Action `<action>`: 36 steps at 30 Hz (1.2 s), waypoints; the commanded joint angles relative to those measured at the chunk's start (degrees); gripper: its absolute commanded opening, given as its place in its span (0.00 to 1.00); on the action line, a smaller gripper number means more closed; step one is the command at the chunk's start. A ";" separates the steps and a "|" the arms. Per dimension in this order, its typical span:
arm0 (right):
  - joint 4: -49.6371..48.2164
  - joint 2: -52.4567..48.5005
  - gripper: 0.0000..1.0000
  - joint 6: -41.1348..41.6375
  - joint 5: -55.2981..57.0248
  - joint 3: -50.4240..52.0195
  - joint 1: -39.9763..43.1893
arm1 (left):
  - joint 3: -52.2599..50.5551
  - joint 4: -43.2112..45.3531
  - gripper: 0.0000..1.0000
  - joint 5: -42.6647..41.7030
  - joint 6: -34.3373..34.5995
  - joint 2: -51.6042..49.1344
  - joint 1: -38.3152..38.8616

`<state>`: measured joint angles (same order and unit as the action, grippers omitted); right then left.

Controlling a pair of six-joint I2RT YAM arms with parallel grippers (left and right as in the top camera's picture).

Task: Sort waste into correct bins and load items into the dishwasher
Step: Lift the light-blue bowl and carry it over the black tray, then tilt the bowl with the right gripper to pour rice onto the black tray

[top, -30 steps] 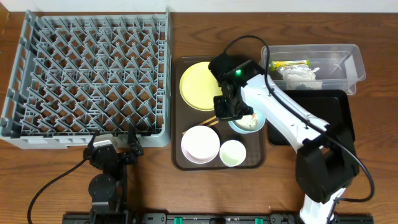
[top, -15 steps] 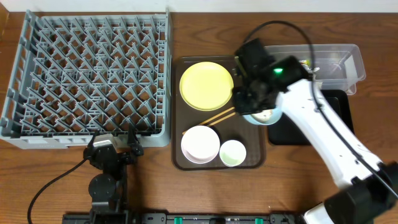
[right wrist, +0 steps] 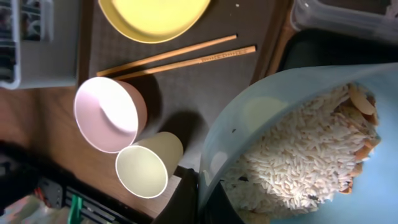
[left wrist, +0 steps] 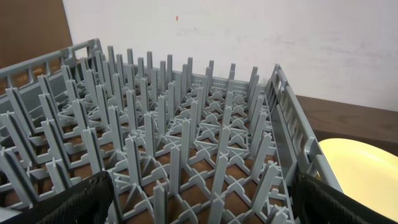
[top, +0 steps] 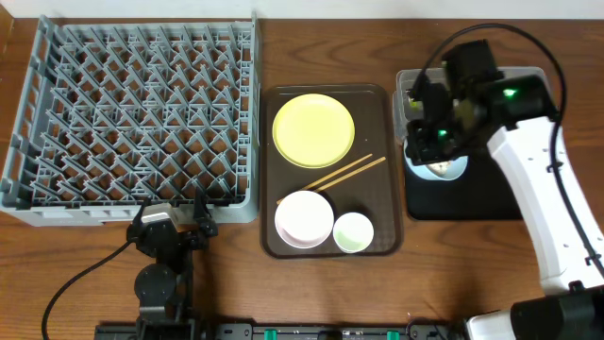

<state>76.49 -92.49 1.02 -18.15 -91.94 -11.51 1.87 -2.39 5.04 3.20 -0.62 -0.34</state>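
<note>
We see the right arm [top: 545, 194] built of smooth white links with black joint housings. A small green light [top: 511, 93] glows on its black wrist block, and a thin black cable [top: 495, 27] runs in a loop from it. The left arm [top: 159, 247] is black with a pale silver part by its gripper, squat and rounded, with a black lead [top: 83, 271] of its own, and we see its fingers [left wrist: 78, 202] as matte black slabs with finely ribbed edges.

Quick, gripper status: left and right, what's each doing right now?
Left gripper: open, holding nothing.
Right gripper: closed on the light blue bowl, rice inside.
</note>
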 commanded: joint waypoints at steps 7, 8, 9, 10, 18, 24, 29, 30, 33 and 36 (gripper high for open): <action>0.13 0.90 0.01 -14.32 -16.46 5.92 8.79 | -1.64 -1.33 0.92 0.28 0.31 0.33 -0.35; -0.07 0.90 0.01 -15.10 -17.68 6.78 9.60 | -1.64 -1.36 0.92 0.28 0.31 0.33 -0.35; -0.35 0.90 0.01 -15.76 -18.82 7.63 10.38 | -1.64 -1.33 0.92 0.28 0.31 0.33 -0.35; -0.70 0.90 0.01 -16.55 -20.28 8.59 11.45 | -1.64 -1.33 0.92 0.28 0.31 0.33 -0.35; -4.68 0.87 0.01 -24.09 -35.36 16.98 20.74 | -1.64 -1.33 0.92 0.28 0.31 0.33 -0.35; -7.10 0.87 0.01 -28.22 -42.27 22.36 27.08 | -1.64 -1.33 0.93 0.28 0.31 0.33 -0.35; -7.10 0.87 0.01 -33.31 -47.87 24.70 32.26 | -1.64 -1.36 0.93 0.28 0.31 0.33 -0.35; -7.10 0.87 0.01 -34.07 -48.61 25.03 33.14 | -1.64 -1.33 0.92 0.28 0.31 0.33 -0.35; -7.13 0.87 0.01 -36.22 -51.43 25.75 35.43 | -1.64 -1.33 0.92 0.28 0.31 0.33 -0.35; -7.10 0.87 0.01 -38.60 -54.77 26.25 37.05 | -1.64 -1.33 0.92 0.28 0.31 0.33 -0.35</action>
<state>69.38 -92.49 -32.75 -65.25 -66.24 24.16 1.87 -2.39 5.02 3.20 -0.62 -0.34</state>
